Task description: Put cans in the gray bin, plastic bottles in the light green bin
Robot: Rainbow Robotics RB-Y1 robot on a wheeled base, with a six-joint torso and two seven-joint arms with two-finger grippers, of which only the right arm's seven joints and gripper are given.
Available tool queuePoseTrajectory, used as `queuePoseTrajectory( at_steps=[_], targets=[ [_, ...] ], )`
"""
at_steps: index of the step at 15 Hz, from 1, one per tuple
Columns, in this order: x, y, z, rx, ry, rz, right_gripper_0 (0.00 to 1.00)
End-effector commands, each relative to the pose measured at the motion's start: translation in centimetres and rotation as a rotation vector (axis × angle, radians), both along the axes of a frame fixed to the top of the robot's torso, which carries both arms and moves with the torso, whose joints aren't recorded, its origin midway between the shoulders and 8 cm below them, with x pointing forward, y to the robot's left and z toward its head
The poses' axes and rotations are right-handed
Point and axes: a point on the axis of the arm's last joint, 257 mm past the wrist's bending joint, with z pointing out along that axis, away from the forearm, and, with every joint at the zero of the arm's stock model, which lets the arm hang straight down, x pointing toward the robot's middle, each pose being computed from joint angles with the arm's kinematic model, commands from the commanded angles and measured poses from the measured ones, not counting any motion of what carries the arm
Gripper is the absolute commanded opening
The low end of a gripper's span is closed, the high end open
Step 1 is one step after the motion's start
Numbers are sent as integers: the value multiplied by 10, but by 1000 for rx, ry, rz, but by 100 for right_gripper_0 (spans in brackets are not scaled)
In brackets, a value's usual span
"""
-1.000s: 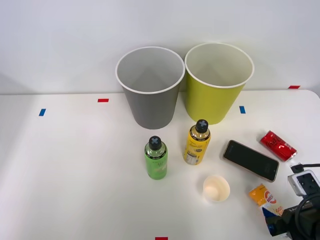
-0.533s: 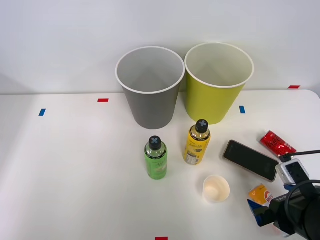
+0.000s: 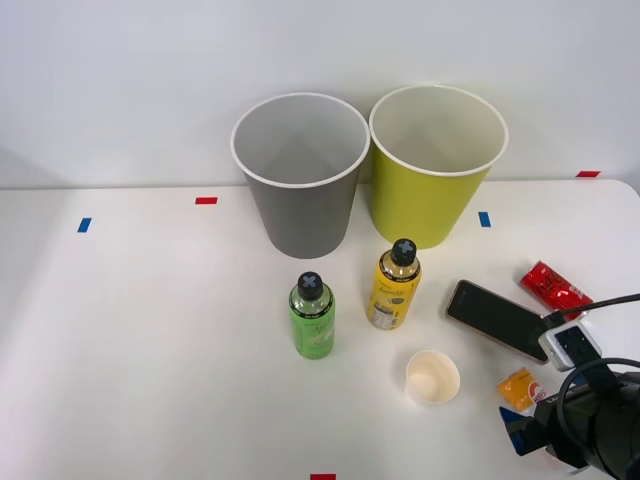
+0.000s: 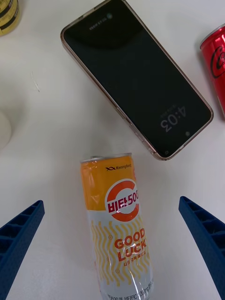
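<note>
The orange-yellow can (image 4: 117,225) lies on its side on the white table, between the two spread blue fingers (image 4: 21,239) of my right gripper (image 4: 110,208), which is open and not touching it. From the front, this can (image 3: 517,387) pokes out from under the right gripper (image 3: 533,412) at the table's near right. The red can (image 3: 555,289) lies beyond it, also on its side. The green bottle (image 3: 312,317) and the yellow bottle (image 3: 394,285) stand upright mid-table. Behind them stand the gray bin (image 3: 300,215) and, to its right, the light green bin (image 3: 432,205).
A black phone (image 3: 498,320) lies flat between the two cans, close to the orange can's top (image 4: 136,75). A small white paper cup (image 3: 432,377) stands left of the orange can. Coloured tape marks dot the table.
My right arm has come in from the near right corner and now covers more of the orange-yellow can's lower end. The cans, bottles and bins have not moved.
</note>
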Motion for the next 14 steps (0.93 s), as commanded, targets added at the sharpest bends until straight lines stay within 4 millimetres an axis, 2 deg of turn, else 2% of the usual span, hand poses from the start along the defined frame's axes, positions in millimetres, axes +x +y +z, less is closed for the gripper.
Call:
queuePoseTrajectory(
  at_steps=[1, 14],
  targets=[
    [6, 0, -6, -2, 3, 5, 100],
    [21, 1, -30, -10, 3, -26, 100]
  ],
)
